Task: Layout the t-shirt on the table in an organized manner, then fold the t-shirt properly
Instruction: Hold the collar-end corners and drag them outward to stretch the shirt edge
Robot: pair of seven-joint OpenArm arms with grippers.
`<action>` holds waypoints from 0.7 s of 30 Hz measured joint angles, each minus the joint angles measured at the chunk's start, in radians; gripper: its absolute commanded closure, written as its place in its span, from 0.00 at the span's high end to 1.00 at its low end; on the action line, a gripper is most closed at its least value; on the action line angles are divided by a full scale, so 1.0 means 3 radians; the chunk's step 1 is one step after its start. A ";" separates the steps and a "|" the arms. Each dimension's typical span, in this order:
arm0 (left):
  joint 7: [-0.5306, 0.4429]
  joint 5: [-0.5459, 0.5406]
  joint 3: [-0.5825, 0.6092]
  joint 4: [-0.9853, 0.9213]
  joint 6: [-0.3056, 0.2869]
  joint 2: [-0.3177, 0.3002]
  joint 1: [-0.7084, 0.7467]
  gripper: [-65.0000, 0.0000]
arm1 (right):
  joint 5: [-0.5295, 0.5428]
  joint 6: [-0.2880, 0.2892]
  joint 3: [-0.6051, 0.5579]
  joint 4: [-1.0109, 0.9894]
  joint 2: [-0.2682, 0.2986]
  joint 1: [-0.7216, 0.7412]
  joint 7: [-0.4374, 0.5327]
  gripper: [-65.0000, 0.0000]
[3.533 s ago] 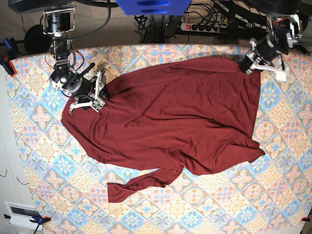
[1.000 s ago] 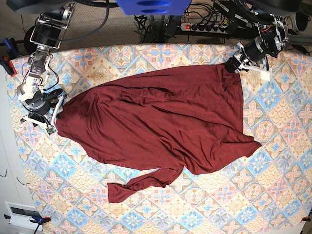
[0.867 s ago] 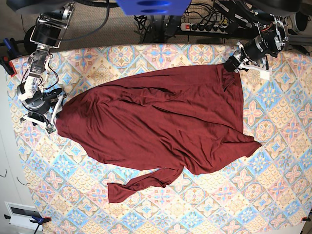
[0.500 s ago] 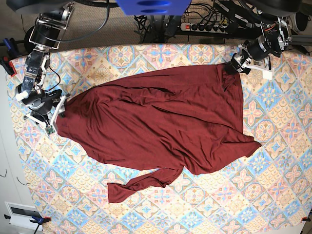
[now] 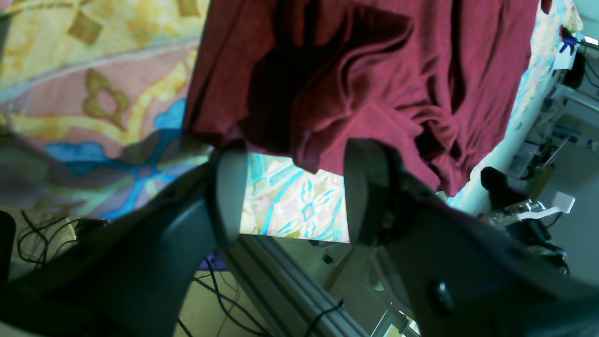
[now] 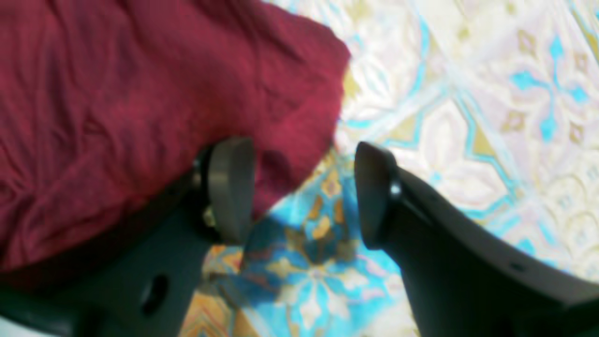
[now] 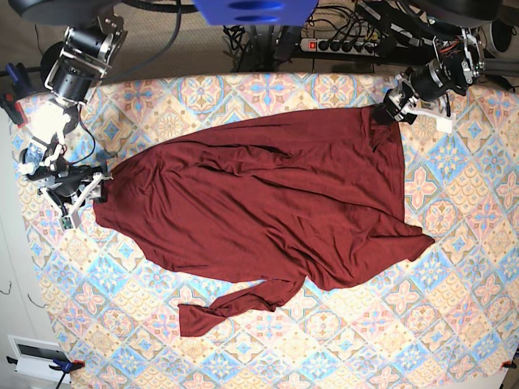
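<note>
Both the left gripper (image 5: 290, 187) and right gripper (image 6: 304, 192) gape empty; the t-shirt (image 7: 259, 211) lies lengthwise across the table (image 7: 454, 324).

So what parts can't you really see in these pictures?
- Base view: the t-shirt is bunched, so its neck hole and second sleeve are lost in folds.
- Right wrist view: blurry; whether the open right gripper touches the cloth edge is unclear.
- Left wrist view: the left gripper blocks the lower picture; the shirt's top is cut off by the frame.
- Base view: the table corners run off the edges.
</note>
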 measured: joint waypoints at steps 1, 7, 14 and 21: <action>0.0000 0.0000 0.0000 0.0000 0.0000 -0.0003 0.0000 0.50 | 0.0006 0.0000 0.0000 -0.0047 0.0001 -0.0004 0.0029 0.51; 0.0000 -0.0004 0.0000 0.0000 -0.0001 -0.0006 -0.0001 0.51 | -0.0023 -0.0001 0.0015 -0.0446 0.0010 0.0118 0.0126 0.51; 0.0000 0.0009 0.0000 0.0000 0.0001 -0.0070 0.0001 0.50 | 0.0004 -0.0004 -0.0010 -0.0712 0.0008 0.0365 0.0254 0.51; -0.0009 -0.0003 0.0000 0.0000 0.0000 -0.0070 0.0001 0.50 | 0.0006 -0.0005 0.0000 -0.0861 0.0027 0.0366 0.0310 0.22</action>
